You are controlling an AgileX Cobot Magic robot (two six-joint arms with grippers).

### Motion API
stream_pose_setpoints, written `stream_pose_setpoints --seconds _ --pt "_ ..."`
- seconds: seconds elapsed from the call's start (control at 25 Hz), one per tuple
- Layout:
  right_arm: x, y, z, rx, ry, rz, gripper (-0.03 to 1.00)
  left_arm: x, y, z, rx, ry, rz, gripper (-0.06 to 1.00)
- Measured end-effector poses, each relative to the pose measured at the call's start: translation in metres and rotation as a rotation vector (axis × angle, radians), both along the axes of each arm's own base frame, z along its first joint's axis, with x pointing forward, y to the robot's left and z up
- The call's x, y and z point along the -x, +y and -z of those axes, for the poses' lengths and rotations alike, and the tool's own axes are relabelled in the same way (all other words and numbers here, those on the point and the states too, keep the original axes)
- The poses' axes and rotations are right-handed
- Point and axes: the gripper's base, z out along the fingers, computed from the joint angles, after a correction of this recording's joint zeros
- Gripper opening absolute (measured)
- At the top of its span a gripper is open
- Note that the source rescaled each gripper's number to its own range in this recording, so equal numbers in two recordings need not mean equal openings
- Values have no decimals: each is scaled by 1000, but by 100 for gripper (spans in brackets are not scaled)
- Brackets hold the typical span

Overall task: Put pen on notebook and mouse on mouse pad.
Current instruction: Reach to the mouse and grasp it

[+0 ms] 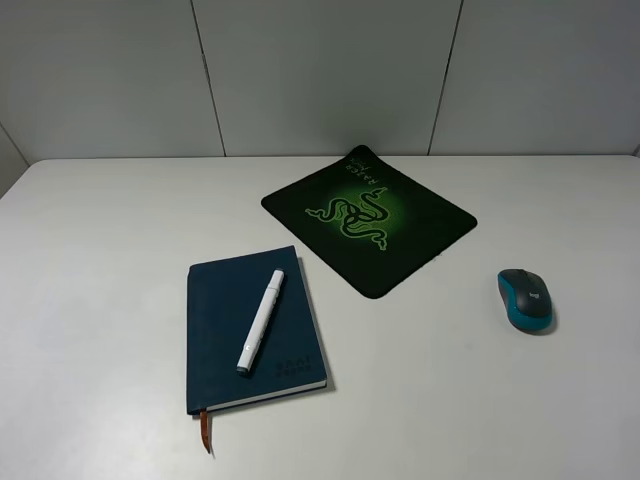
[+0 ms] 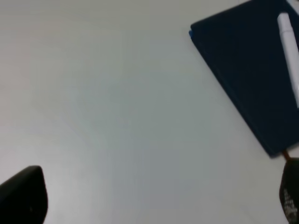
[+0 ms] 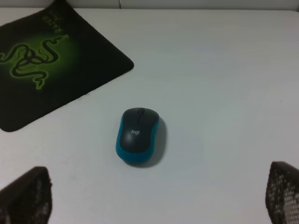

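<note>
Exterior high | pen (image 1: 261, 320) on notebook (image 1: 225, 330), done | mouse (image 1: 525, 298) off mouse pad (image 1: 368, 218) | left claw (image 2: 154, 196) apart, empty | right claw (image 3: 154, 193) apart, likely for mouse

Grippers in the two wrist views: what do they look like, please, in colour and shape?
Only the tips show. The left gripper has two black fingers with rounded ends, blurred. The right gripper has two black fingers with a fine mesh-like texture. No cables or markings are visible; the high view shows no arm at all.
</note>
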Motion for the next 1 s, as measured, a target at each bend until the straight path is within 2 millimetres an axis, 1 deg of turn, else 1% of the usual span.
stream_pose_setpoints --seconds 0.4,0.76,1.0 --pt "0 0 0 0 0 0 100 2 -6 0 -17 -12 -59 100" --pt "0 0 0 0 0 0 100 3 -6 0 -26 -16 -76 100" --pt "0 0 0 -1 0 0 100 13 -6 0 -17 -91 -76 100"
